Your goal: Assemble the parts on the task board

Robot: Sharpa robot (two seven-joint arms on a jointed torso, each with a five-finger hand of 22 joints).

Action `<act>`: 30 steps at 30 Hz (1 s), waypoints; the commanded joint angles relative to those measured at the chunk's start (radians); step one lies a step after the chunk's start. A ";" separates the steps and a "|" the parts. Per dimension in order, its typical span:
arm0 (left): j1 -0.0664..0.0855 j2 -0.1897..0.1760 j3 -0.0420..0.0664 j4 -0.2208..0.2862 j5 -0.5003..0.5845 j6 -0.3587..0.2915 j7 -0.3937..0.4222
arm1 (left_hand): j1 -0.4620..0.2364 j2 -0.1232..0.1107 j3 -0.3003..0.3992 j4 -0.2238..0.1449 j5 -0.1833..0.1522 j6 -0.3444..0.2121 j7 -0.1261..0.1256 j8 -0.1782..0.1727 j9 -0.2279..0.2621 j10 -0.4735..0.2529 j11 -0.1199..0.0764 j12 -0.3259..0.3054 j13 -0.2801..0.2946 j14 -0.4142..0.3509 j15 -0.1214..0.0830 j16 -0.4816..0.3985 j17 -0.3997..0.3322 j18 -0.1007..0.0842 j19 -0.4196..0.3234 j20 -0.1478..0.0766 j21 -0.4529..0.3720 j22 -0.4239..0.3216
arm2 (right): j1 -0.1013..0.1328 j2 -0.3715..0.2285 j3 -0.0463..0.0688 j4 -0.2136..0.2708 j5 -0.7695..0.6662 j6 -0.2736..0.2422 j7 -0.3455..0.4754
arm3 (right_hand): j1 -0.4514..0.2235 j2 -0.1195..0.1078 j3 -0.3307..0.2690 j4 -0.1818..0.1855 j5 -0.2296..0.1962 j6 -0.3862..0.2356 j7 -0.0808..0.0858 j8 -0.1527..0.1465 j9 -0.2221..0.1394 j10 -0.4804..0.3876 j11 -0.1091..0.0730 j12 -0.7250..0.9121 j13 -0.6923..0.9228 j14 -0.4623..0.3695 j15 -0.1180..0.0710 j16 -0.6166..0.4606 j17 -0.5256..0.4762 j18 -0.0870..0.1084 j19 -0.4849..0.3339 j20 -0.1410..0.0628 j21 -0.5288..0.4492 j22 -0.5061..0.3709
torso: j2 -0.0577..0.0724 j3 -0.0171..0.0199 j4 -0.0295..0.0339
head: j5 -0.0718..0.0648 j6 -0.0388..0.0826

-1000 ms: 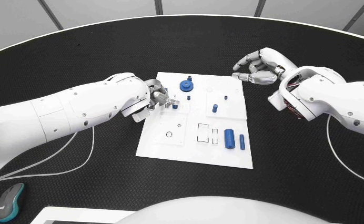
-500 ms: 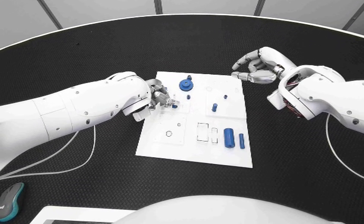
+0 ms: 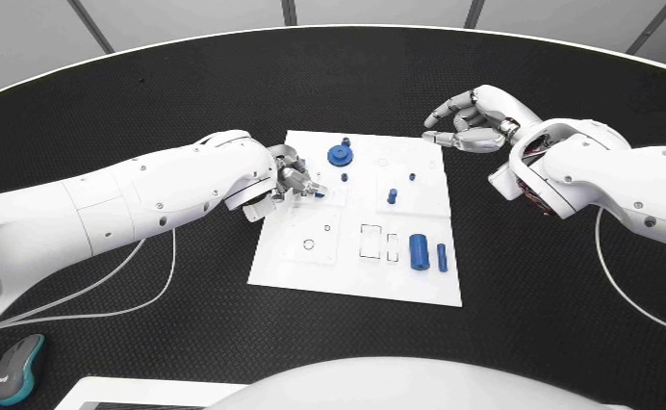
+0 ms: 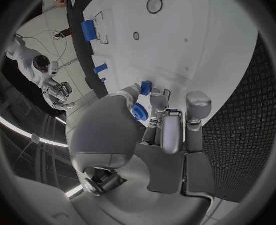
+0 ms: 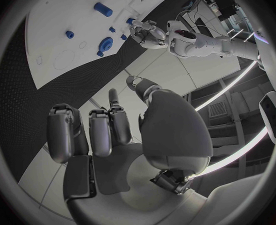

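The black surface (image 3: 166,112) carried the white board (image 3: 364,213) at its centre. Several blue parts stood seated in the board: a gear (image 3: 340,153) at the far edge, a peg (image 3: 393,197) near the middle and a smaller pin (image 3: 411,177) beside it. Two cylinders (image 3: 420,249) lay loose at the near right, and outlined recesses beside them stood unfilled, so assembly appeared partly complete. The left hand (image 3: 292,182) pinched a small blue part (image 3: 320,192) at the board's left edge. The right hand (image 3: 472,121) hovered off the far right corner, fingers curled, holding nothing. No legible labels or writing were visible.
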State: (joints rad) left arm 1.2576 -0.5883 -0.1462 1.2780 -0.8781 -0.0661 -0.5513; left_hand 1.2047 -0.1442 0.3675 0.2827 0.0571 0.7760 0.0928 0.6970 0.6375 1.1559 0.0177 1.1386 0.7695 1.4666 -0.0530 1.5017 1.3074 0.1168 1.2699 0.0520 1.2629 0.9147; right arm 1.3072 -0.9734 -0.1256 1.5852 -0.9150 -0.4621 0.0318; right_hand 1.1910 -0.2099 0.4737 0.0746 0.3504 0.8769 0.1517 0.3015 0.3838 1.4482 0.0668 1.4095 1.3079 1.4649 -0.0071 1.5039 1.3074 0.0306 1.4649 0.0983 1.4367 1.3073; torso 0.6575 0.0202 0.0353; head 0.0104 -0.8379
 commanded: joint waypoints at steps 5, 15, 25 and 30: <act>0.000 0.002 0.000 -0.002 0.006 -0.001 0.001 | 0.009 0.002 0.011 0.001 0.000 0.009 -0.001 -0.001 -0.004 0.005 -0.002 0.006 0.000 0.071 0.005 0.004 0.148 0.008 0.006 0.000 0.005 0.000 | 0.000 0.000 0.000 0.000 0.000 0.000 0.000 | -0.005 0.002 0.000 0.005 0.003 -0.006 -0.002 0.003 0.001 0.000 -0.004 -0.001 0.120 0.074 -0.006 -0.003 0.137 0.010 0.032 -0.009 -0.005 0.125 | 0.001 0.0000 0.0003 | -0.002 -0.001; 0.000 0.006 0.000 -0.006 0.012 0.009 -0.003 | 0.006 0.001 0.014 0.003 0.000 0.009 0.000 -0.001 -0.006 0.004 -0.002 0.005 -0.002 0.071 0.005 0.004 0.148 0.008 0.007 0.000 0.005 0.000 | 0.000 0.000 0.000 0.000 0.000 0.001 0.000 | -0.005 0.002 0.000 0.005 0.003 -0.006 -0.002 0.003 0.001 0.000 -0.004 -0.001 0.120 0.074 -0.006 -0.003 0.137 0.010 0.032 -0.009 -0.005 0.125 | 0.000 -0.0004 0.0007 | -0.002 -0.002; 0.000 0.011 0.000 -0.011 0.027 0.013 0.000 | 0.071 0.007 0.262 -0.078 -0.002 0.000 -0.007 0.019 -0.038 -0.004 -0.009 0.001 -0.019 0.071 -0.003 0.004 0.147 0.008 0.007 -0.005 0.007 0.003 | 0.000 0.001 0.000 -0.001 0.000 0.003 0.000 | -0.005 0.001 0.001 0.005 0.006 -0.006 -0.002 0.006 0.001 0.001 -0.004 0.001 0.122 0.075 -0.006 -0.002 0.138 0.010 0.033 -0.009 -0.003 0.127 | 0.000 -0.0002 0.0003 | -0.001 -0.004; 0.000 0.013 0.000 -0.013 0.035 0.020 0.006 | 0.036 0.001 0.427 -0.180 -0.001 -0.021 -0.006 0.064 -0.030 -0.001 -0.010 0.001 -0.029 0.071 -0.002 0.004 0.148 0.007 0.007 -0.005 0.010 0.007 | 0.000 0.001 0.000 -0.002 0.000 0.006 -0.001 | -0.005 0.001 0.001 0.005 0.006 -0.006 -0.002 0.006 0.001 0.001 -0.004 0.001 0.122 0.075 -0.006 -0.002 0.138 0.010 0.033 -0.009 -0.003 0.127 | 0.000 0.0000 0.0000 | -0.001 -0.005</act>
State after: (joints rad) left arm 1.2577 -0.5752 -0.1460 1.2651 -0.8442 -0.0481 -0.5466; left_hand 1.2404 -0.1522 0.7696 0.1204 0.0497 0.7594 0.0875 0.7500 0.5986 1.1520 0.0143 1.1386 0.7424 1.4666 -0.0530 1.5017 1.3074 0.1169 1.2734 0.0484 1.2667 0.9208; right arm 1.3072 -0.9720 -0.1256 1.5834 -0.9150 -0.4572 0.0312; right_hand 1.1910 -0.2099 0.4737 0.0746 0.3504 0.8770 0.1517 0.3014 0.3838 1.4482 0.0668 1.4095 1.3076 1.4649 -0.0071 1.5039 1.3081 0.0305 1.4649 0.0982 1.4367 1.3073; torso 0.6576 0.0197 0.0358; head 0.0084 -0.8422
